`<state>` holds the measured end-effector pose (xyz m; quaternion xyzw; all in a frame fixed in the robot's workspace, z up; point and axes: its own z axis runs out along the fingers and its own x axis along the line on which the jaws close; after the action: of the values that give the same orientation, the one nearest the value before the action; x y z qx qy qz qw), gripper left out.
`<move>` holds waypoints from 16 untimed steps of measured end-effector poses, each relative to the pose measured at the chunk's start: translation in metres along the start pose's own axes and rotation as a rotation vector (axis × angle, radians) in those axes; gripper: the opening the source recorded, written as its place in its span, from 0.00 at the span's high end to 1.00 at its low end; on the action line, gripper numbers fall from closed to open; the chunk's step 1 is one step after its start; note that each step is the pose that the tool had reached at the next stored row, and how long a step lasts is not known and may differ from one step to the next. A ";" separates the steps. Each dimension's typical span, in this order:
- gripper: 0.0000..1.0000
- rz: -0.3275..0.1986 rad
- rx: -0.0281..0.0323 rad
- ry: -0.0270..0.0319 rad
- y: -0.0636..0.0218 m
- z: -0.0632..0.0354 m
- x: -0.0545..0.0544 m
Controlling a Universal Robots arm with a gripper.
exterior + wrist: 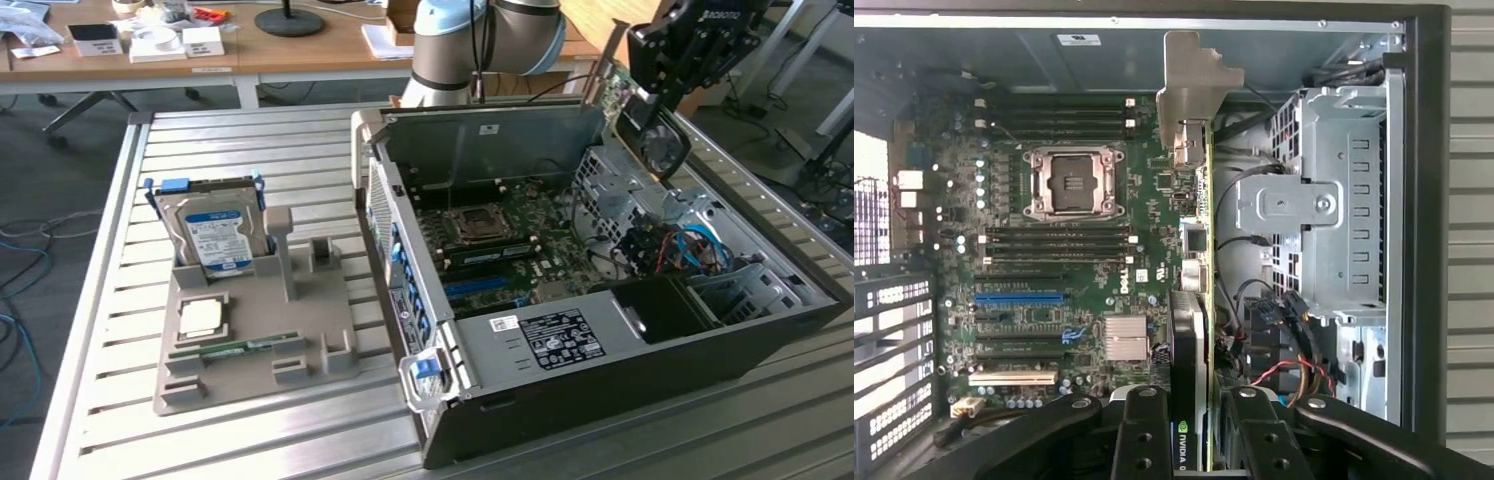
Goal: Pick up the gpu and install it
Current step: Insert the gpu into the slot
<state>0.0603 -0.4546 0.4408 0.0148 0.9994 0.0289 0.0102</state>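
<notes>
Item: gripper (663, 80), which we record as clenched on the gpu (647, 125). The card hangs edge-down above the far corner of the open computer case (627, 400) (its silver bracket (1194, 70) leads, over the motherboard (1074, 230)). At the exterior view's left we note a hard drive (214, 240) upright in a grey holder (254, 350).
</notes>
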 end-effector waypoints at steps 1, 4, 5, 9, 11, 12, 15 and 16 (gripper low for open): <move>0.73 -0.008 -0.0001 0.0004 0.0000 0.0000 0.000; 0.73 -0.033 -0.0006 0.0019 0.0000 0.0000 0.000; 0.73 -0.041 -0.0007 0.0023 0.0000 0.0000 0.000; 0.73 -0.073 -0.0013 0.0042 0.0000 -0.0001 0.001; 0.73 -0.092 -0.0017 0.0054 0.0000 -0.0001 0.001; 0.73 -0.103 -0.0019 0.0060 0.0000 -0.0001 0.001; 0.73 -0.133 -0.0025 0.0077 0.0000 -0.0001 0.001; 0.73 -0.143 -0.0027 0.0083 0.0000 -0.0001 0.001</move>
<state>0.0593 -0.4546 0.4408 -0.0569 0.9979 0.0295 0.0081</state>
